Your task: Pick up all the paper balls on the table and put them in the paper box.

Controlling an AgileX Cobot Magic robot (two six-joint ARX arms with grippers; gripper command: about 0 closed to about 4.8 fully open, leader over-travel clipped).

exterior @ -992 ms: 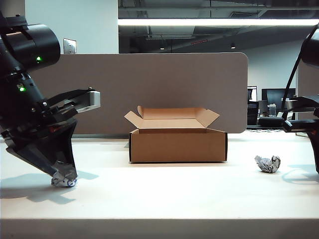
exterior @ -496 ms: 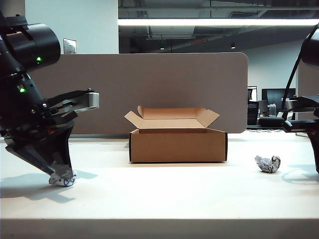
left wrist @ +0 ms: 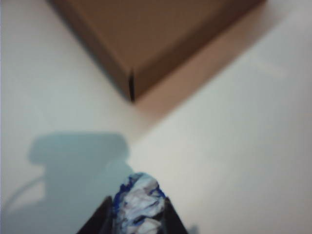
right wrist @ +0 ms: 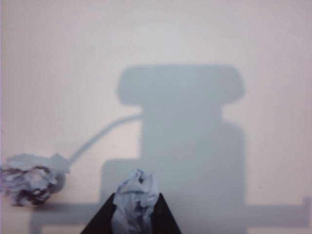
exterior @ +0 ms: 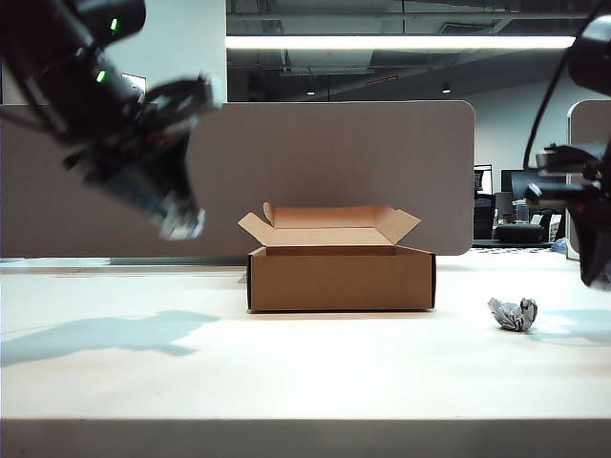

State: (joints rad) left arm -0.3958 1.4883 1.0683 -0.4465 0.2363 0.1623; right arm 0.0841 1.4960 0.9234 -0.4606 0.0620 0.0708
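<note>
Mostly motion-blurred: left gripper (exterior: 181, 224), clamped paper ball (left wrist: 139, 204).

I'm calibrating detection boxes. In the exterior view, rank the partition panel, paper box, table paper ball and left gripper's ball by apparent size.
1. partition panel
2. paper box
3. The loose paper ball on the table and the ball in the left gripper look alike; blur prevents ranking.

Left end effector (exterior: 181, 221) is motion-smeared above and beside the paper box (exterior: 341, 277); fingers and the pinched paper ball (exterior: 182, 225) unresolved in the exterior view. Left wrist view: box cut off by the frame edge, soft focus. Right end effector (right wrist: 135, 214) cropped at the exterior frame edge; its gripped wad (right wrist: 136, 200) shows partly there and also in the right wrist view.
</note>
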